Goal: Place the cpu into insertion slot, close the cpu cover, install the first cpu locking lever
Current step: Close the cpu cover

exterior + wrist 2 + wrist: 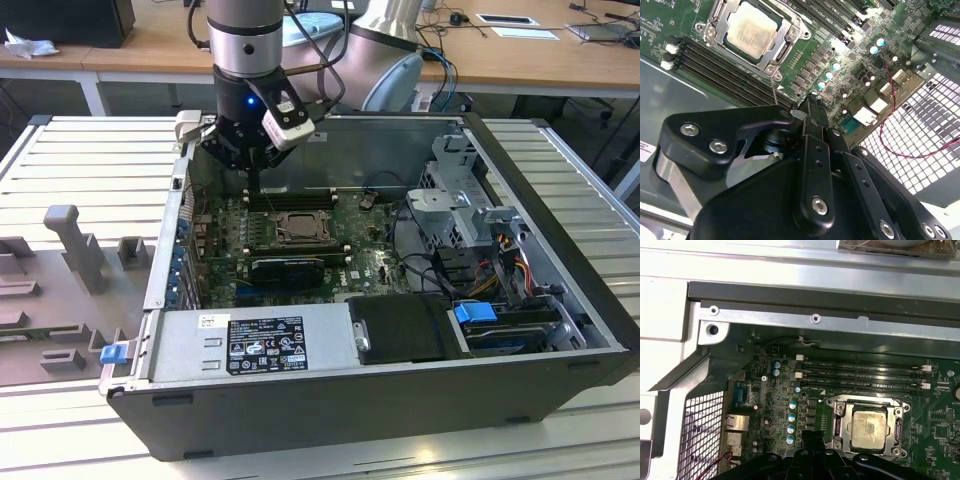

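chip (751,29) and cover (784,39) look settled: in both wrist views the silver-grey cpu sits flat in its socket (838,426), with the metal cover frame lying down around it and the chip showing through the window. so the first two steps appear done, as far as i can judge from here.

the lever is harder to call. in the second wrist view a thin silvery rod (774,91) runs from the corner of the socket toward the gripper (809,107), which may be the locking lever, but i cannot tell whether it is hooked down or standing free. that step i would count as unfinished or at least unconfirmed.

the gripper hangs low inside the open computer case (560,300), just beside the socket on the side nearest the memory slots (715,60), and in the exterior view it sits above the board toward that view's left. its two black fingers (812,165) look drawn together, tips meeting, with nothing between them that i can make out; the rod ends close to the tips but i cannot say they are touching it.

around the socket the green board (775,395) shows a row of small blue-topped capacitors (792,418), and a red wire (920,150) loops across the perforated wall of the case.
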